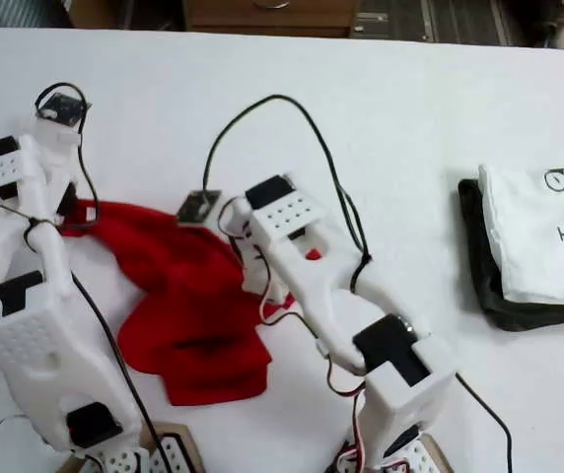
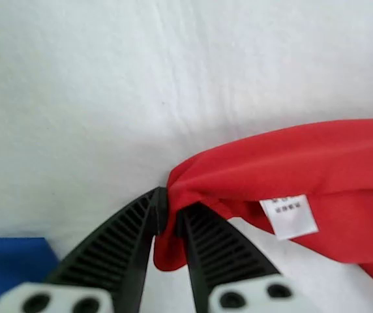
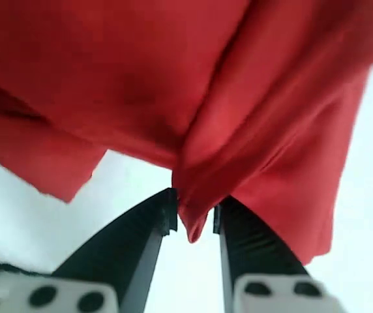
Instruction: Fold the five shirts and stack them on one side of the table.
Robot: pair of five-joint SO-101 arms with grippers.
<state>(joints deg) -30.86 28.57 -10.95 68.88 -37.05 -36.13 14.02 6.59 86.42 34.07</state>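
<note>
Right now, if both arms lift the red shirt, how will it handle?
Likely floppy: the red shirt lies crumpled and bunches into folds at both jaws, so it should sag between them when raised. Probably light for its size; the cloth looks thin. It may slip, since each pinch holds only a small fold.

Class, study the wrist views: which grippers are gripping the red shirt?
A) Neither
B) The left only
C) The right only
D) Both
D: the left gripper and the right gripper each have their jaws closed on a fold of the red shirt.
</note>
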